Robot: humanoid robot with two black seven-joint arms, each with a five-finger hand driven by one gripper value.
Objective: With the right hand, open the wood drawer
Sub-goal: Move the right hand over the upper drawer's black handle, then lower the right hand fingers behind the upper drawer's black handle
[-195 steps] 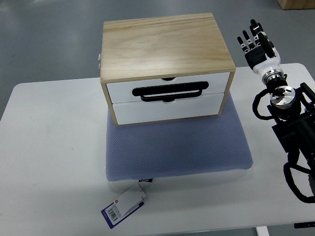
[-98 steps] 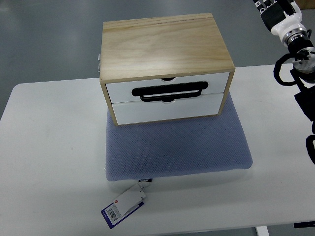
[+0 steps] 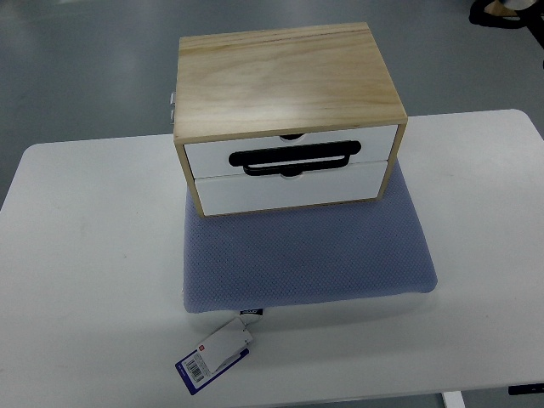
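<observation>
At the top right corner of the view only a dark sliver of the right arm (image 3: pixel 508 10) shows; its hand is out of sight, so its grip cannot be told. Toward the table's (image 3: pixel 85 255) far edge, the wood drawer box (image 3: pixel 280 81) sits on a blue-grey cushion (image 3: pixel 306 255), both white drawers shut, a black handle (image 3: pixel 293 159) across them. A tag (image 3: pixel 214 355) lies near the front edge.

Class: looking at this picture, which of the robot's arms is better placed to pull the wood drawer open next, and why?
Right, though only barely. A bit of the right arm shows at the top right corner; its hand is out of view, and the left arm is absent. Both drawers of the wood drawer box look closed, black handle untouched.
</observation>
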